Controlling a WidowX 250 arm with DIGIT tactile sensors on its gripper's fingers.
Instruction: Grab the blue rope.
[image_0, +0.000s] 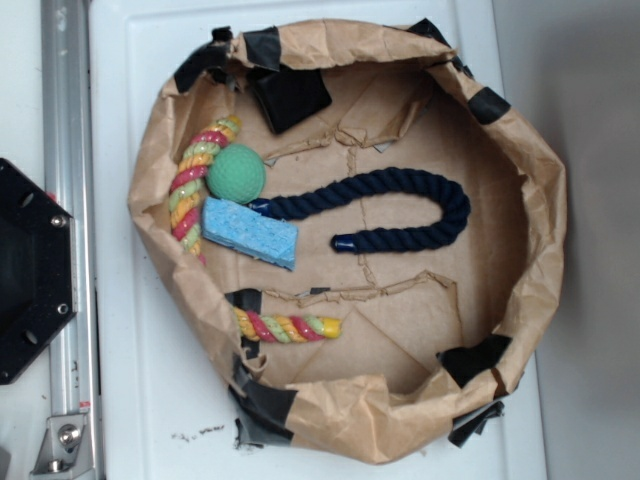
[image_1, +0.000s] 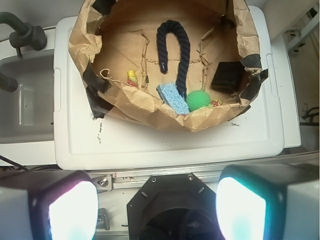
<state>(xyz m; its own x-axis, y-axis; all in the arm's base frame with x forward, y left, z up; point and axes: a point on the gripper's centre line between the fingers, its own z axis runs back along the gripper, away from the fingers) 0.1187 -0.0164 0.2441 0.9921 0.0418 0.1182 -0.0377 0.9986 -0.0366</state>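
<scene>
Exterior view: inside a brown paper nest on a white surface, the blue rope, bent in a U, one capped end beside the light blue sponge, the other near the middle. Next to the sponge, a green ball and a red-yellow-green rope; its other end lower down.

Wrist view: well short of the nest, above the black base, the gripper, fingers spread wide, nothing between. Far inside the nest, the blue rope, untouched, one end at the sponge.
</scene>
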